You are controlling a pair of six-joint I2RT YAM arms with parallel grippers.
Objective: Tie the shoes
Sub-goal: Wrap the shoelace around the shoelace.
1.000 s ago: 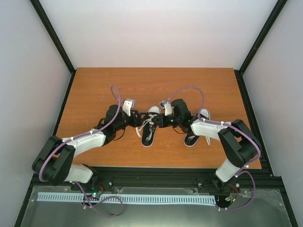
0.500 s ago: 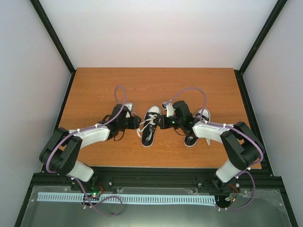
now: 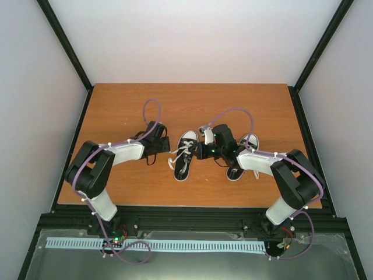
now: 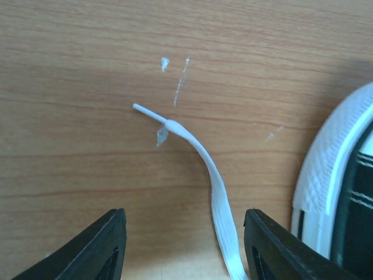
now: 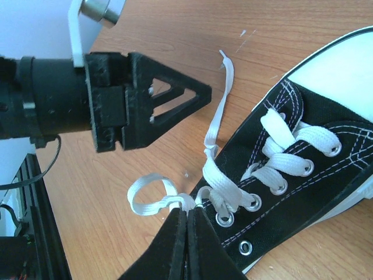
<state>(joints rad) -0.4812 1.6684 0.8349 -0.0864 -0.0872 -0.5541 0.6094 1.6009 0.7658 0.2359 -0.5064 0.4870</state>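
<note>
Two black shoes with white toe caps lie on the wooden table: one (image 3: pixel 184 156) between the arms, the other (image 3: pixel 243 153) under the right arm. My left gripper (image 4: pixel 185 245) is open low over the table, with the free lace end (image 4: pixel 217 192) lying loose between its fingers (image 4: pixel 105 245), beside the shoe's white sole (image 4: pixel 326 186). My right gripper (image 5: pixel 186 211) is shut on a small loop of lace (image 5: pixel 148 195) next to the shoe's lower eyelets (image 5: pixel 256 204). The left gripper (image 5: pixel 157 99) shows across from it.
The wooden table (image 3: pixel 192 105) is bounded by black frame posts and white walls. Its front edge runs along a black rail (image 3: pixel 192 213) by the arm bases. Purple cables (image 3: pixel 233 114) arch above both wrists.
The left arm has folded in and its wrist has dropped and turned, bringing its fingers down around the lace end; its jaws narrowed a little. The right gripper has stayed put on the loop.
</note>
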